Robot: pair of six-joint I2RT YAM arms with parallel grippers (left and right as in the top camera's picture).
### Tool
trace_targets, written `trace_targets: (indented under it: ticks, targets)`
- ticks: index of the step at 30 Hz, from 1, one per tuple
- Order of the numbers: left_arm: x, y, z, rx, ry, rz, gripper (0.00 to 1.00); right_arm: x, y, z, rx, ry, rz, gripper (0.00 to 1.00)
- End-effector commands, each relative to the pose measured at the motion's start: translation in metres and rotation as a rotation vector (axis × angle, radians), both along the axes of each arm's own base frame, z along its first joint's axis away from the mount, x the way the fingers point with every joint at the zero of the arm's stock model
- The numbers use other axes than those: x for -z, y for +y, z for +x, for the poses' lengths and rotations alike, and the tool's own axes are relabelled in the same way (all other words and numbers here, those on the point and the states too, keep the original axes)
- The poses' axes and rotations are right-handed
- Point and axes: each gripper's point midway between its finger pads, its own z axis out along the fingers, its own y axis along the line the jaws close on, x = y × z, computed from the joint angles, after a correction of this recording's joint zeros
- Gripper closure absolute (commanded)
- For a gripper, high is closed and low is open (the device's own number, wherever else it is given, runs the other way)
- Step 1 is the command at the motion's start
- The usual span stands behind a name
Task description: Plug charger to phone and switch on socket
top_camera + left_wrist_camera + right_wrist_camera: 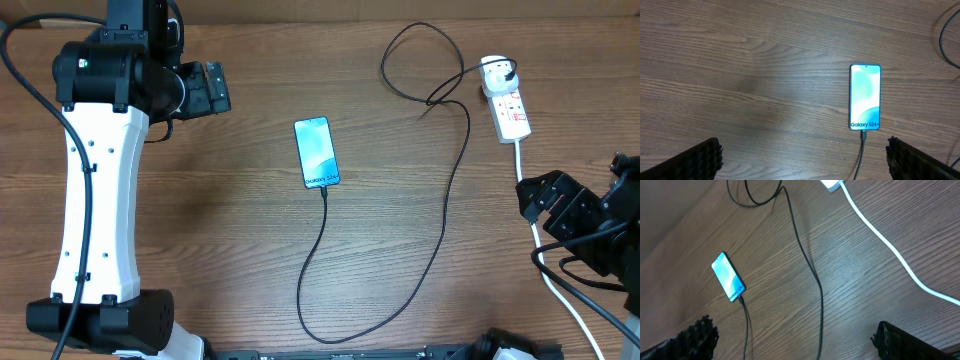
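Since the charger (445, 215) already meets the phone's lower edge and its plug (497, 70) sits in the socket (512, 112), the step in hand is probably the switch; whether it is on cannot be told from here. The right gripper (548, 200), jaws spread wide and empty, hovers near the strip's cord end and looks the better choice. It would do well to close the jaws first, come straight down on the rocker with one fingertip, and press gently, because the light strip could slide or tip on the smooth wood. The left gripper (208, 88), also wide open and empty, hangs well apart at the table's far left.

The table (200, 230) is matte wood-grain laminate, flat and broad. The thick white cord (545, 270) is round and stiff-looking and curves off the strip's near end. The strip itself is a narrow white plastic bar with rounded corners. The charger is a thin, limp black cable lying in loose loops. The phone (317, 152) lies mid-table, a slim glossy slab with a cyan screen. The switch (510, 101) shows only as small red markings.
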Motion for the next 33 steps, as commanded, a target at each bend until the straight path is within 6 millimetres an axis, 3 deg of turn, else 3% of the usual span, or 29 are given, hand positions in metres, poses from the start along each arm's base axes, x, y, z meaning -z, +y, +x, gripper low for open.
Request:
trace_targets:
  ticks: [1,14,21,27,33]
  targets:
    - [0.003,-0.002,0.001,-0.001,0.01,-0.009,0.01,0.003,-0.001,0.001,0.0,0.009,0.004,0.0]
    - [0.003,-0.002,0.001,-0.001,0.009,-0.009,0.0,0.011,-0.004,0.009,0.0,0.055,0.017,0.0]
    - [0.003,-0.002,0.001,-0.001,0.009,-0.009,0.0,-0.006,-0.01,0.011,0.012,-0.061,-0.068,0.0]
    - [0.003,-0.002,0.0,-0.001,0.01,-0.009,0.01,-0.025,0.025,0.028,-0.17,-0.321,-0.152,0.0]
    - [0.003,-0.002,0.001,-0.001,0.01,-0.009,0.01,-0.019,0.052,0.029,-0.32,-0.499,-0.207,0.0]
